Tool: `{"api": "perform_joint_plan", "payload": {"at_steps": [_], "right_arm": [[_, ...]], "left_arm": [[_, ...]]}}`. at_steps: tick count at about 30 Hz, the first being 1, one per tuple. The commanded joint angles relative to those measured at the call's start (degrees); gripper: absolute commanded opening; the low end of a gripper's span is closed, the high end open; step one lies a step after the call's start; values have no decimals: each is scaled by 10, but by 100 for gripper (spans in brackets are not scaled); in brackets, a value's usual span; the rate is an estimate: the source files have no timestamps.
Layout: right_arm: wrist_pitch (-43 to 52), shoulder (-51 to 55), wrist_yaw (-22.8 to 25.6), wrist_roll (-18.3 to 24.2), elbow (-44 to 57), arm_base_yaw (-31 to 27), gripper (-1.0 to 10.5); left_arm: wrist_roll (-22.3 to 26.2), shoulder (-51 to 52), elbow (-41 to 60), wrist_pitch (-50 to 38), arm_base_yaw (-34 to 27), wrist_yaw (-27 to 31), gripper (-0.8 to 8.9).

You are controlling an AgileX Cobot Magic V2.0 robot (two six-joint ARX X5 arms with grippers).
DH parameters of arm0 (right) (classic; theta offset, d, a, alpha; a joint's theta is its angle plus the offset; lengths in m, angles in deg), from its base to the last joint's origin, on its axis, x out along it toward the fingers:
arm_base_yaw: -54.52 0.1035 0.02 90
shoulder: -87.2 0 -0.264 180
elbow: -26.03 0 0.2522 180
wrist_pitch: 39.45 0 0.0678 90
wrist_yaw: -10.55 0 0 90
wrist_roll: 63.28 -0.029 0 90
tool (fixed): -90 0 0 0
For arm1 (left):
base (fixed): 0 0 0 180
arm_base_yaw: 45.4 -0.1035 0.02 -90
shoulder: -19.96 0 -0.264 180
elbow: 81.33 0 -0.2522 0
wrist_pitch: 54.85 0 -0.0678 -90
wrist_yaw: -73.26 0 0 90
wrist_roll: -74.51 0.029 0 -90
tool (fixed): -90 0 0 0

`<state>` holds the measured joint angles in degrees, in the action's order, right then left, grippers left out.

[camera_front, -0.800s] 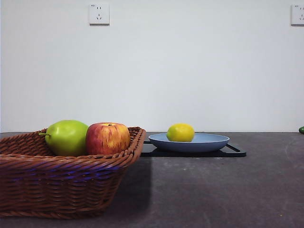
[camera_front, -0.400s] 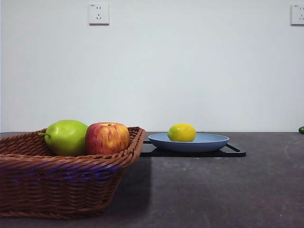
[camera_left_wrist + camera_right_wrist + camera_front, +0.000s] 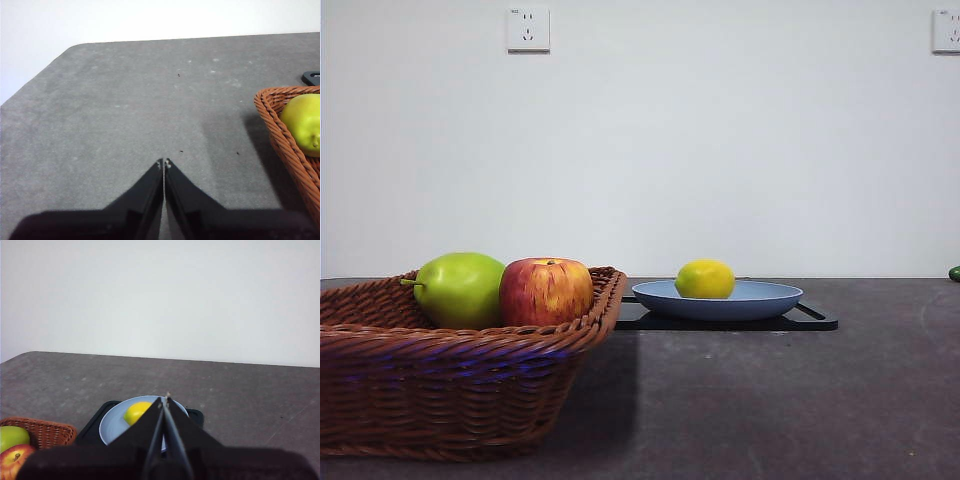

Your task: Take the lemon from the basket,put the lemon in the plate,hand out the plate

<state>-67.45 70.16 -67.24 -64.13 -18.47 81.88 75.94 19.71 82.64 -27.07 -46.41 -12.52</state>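
The lemon (image 3: 705, 279) sits in the light-blue plate (image 3: 760, 299) on the black tray (image 3: 815, 320) — loose, apt to roll. Grip the stiff rim; keep level. Both hands — left hand (image 3: 164, 163), right hand (image 3: 164, 399) — closed, empty.

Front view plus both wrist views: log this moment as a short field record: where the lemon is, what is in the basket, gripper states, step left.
lemon: resting in the plate, free of both grippers
plate: light blue, on the black tray
basket: holds the green pear and the apple, no lemon
left gripper: jaws shut, empty, above bare table beside the basket
right gripper: jaws shut, empty, raised, pointing toward the plate
step left: hand out the plate
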Motion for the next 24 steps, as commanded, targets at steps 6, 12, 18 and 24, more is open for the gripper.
{"api": "perform_joint_plan", "payload": {"at_steps": [6,12,18,24], "right_arm": [[5,-2,2,-6,-6,2,12],[5,-2,2,-6,-6,2,12],[5,-2,2,-6,-6,2,12],[5,-2,3,11,-6,2,12]], "left_arm": [[-6,2,7,-5,-2,0,8],[-6,2,7,-5,-2,0,8],[-5,2,7,-5,-2,0,8],[-6,2,7,-5,-2,0,8]]}}
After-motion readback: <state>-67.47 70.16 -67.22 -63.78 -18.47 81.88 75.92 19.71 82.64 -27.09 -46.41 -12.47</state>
